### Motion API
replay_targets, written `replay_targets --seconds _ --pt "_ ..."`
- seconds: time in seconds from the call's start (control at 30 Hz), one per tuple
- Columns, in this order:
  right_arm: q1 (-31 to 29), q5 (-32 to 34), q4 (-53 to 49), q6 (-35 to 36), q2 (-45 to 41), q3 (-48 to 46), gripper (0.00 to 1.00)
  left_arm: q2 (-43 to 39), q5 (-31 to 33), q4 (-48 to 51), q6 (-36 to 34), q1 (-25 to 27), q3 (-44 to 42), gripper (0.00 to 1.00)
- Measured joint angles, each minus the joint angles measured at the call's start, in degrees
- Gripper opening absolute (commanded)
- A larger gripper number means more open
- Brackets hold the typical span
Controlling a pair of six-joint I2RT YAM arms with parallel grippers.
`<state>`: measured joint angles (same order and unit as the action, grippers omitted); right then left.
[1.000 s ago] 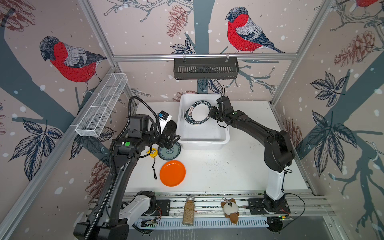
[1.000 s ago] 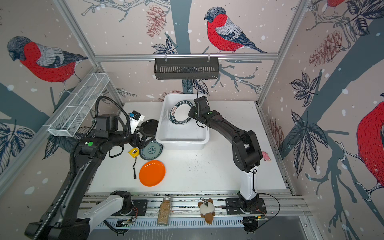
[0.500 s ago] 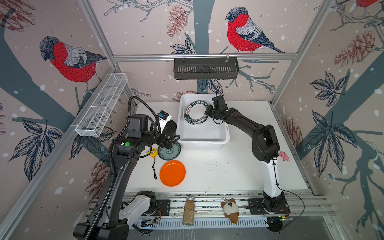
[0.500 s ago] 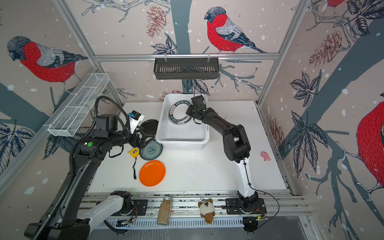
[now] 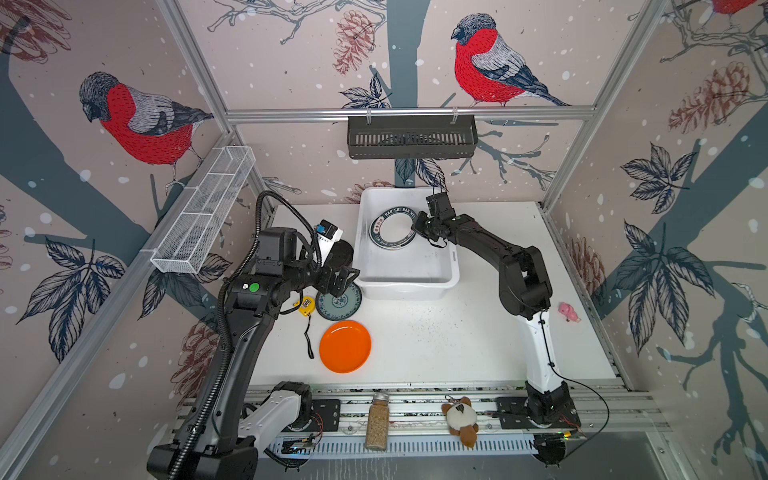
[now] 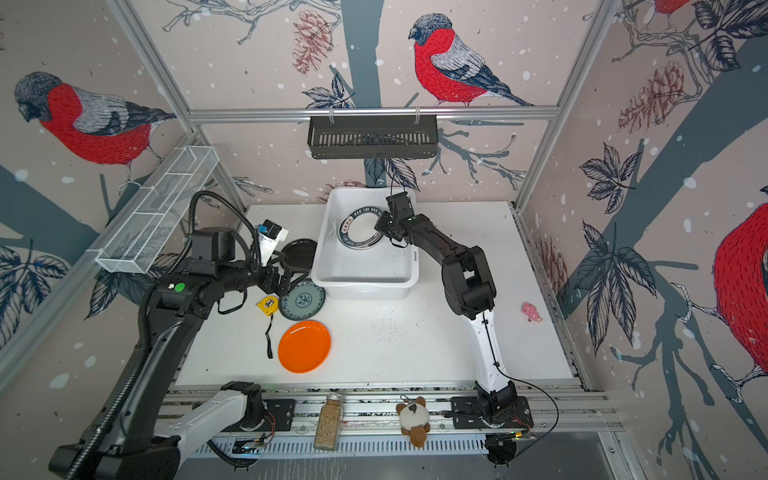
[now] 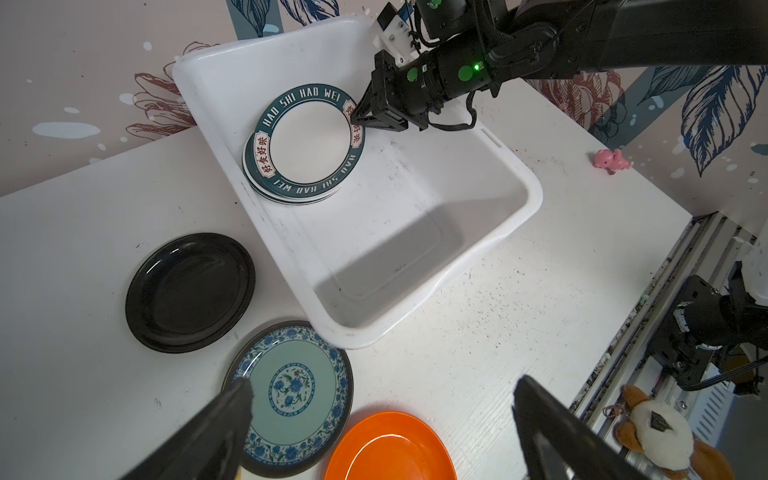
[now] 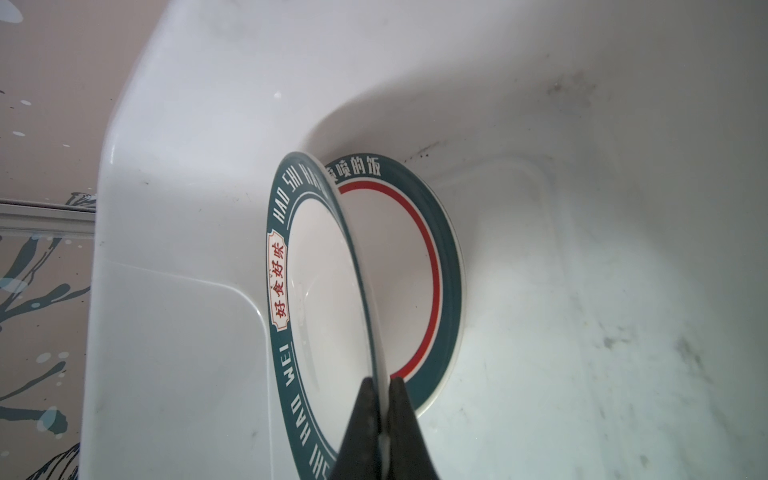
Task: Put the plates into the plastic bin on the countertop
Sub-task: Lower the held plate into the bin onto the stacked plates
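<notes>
The white plastic bin [image 5: 409, 286] [image 6: 365, 289] [image 7: 515, 216] stands at the back of the countertop [image 5: 436, 340]. My right gripper [image 5: 417, 227] [image 6: 380, 226] [image 8: 384, 386] is shut on the rim of a white plate with a dark lettered rim [image 5: 392, 230] [image 7: 309, 139] [image 8: 299, 266]. That plate is tilted over a red-ringed plate [image 8: 415, 257] inside the bin. My left gripper [image 5: 343, 278] [image 6: 291, 280] [image 7: 382, 390] hangs open above the teal floral plate [image 5: 338, 300] [image 7: 291, 395]. The orange plate [image 5: 345, 346] [image 7: 390, 449] and the black plate [image 6: 298, 254] [image 7: 190, 292] lie left of the bin.
A yellow tape measure [image 5: 306, 305] lies beside the teal plate. A pink toy [image 5: 568, 311] is at the right edge. A black slotted basket [image 5: 411, 135] hangs on the back rail and a wire mesh tray [image 5: 203, 212] on the left wall. A jar [image 5: 378, 422] and a plush toy [image 5: 461, 419] sit on the front rail.
The right arm's elbow has swung in toward the bin, and its gripper has shifted slightly left with the lettered plate. The left arm has not moved.
</notes>
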<state>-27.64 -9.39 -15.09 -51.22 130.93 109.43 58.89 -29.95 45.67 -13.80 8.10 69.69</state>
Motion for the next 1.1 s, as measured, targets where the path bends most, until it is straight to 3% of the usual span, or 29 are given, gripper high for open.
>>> replay_targets --seconds 0.37,1.1 --pt "1.0 -1.9 0.8 -1.5 2.7 1.0 0.02 -0.2 0.1 0.0 0.0 0.0 0.1 0.97" --pt "1.5 -4.3 2.1 -3.8 7.2 4.6 0.13 0.4 0.1 0.0 -0.1 0.0 0.4 0.97"
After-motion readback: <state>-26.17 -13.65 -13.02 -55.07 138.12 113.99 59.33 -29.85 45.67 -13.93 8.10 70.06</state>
